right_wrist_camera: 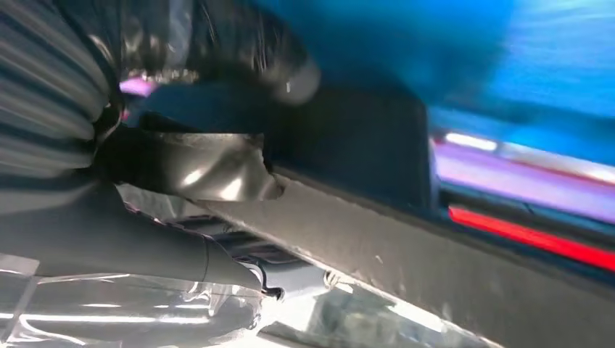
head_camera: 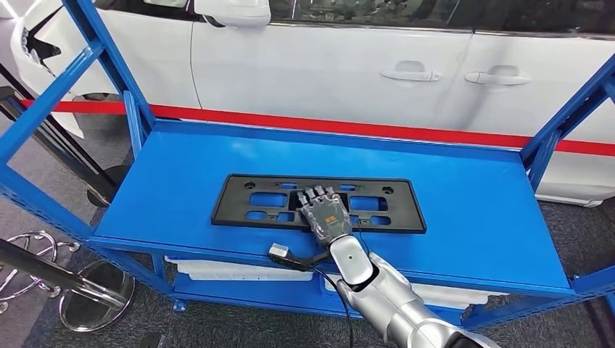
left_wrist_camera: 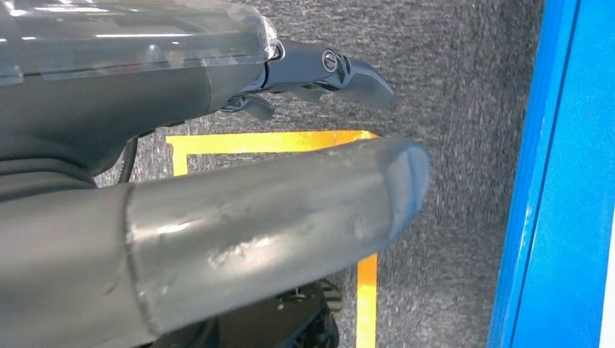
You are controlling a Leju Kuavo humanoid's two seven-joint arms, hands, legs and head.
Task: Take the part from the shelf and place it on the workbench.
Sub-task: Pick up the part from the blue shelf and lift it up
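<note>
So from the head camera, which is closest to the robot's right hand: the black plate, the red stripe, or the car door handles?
1. Black plate, held above the blue shelf, under the right robot hand.
2. Red stripe, behind the shelf.
3. Car door handles, higher up on the white car.

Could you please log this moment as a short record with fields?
part: black plate frame, held above the blue shelf
right hand: holds the frame's near edge
left hand: hangs over grey floor, holds nothing
behind shelf: white car
stage: part lifted
</note>
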